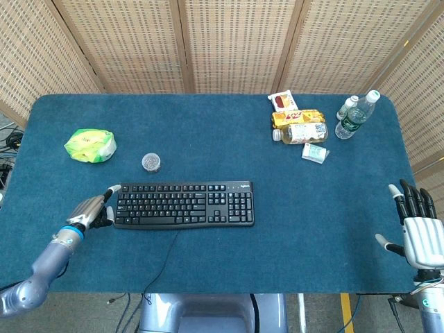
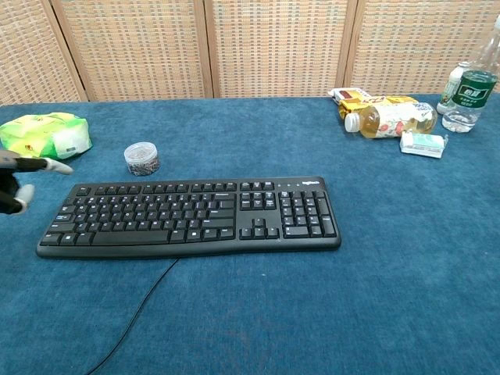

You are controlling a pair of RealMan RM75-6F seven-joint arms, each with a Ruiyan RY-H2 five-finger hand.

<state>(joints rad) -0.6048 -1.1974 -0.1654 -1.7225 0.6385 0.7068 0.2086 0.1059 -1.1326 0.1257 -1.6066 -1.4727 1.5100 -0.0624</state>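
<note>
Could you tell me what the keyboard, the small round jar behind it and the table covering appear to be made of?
Keyboard: likely matte black plastic, with moulded keys and printed white legends. Small jar: seemingly clear plastic or glass, as dark contents show through its wall; which one is unclear. Table covering: apparently blue carpet-like fabric with a fuzzy, non-reflective nap.

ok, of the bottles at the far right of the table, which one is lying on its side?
The yellow-drink bottle, with its white cap pointing toward the keyboard side. The clear water bottle and smaller white bottle beside it stand upright near the table corner.
</note>
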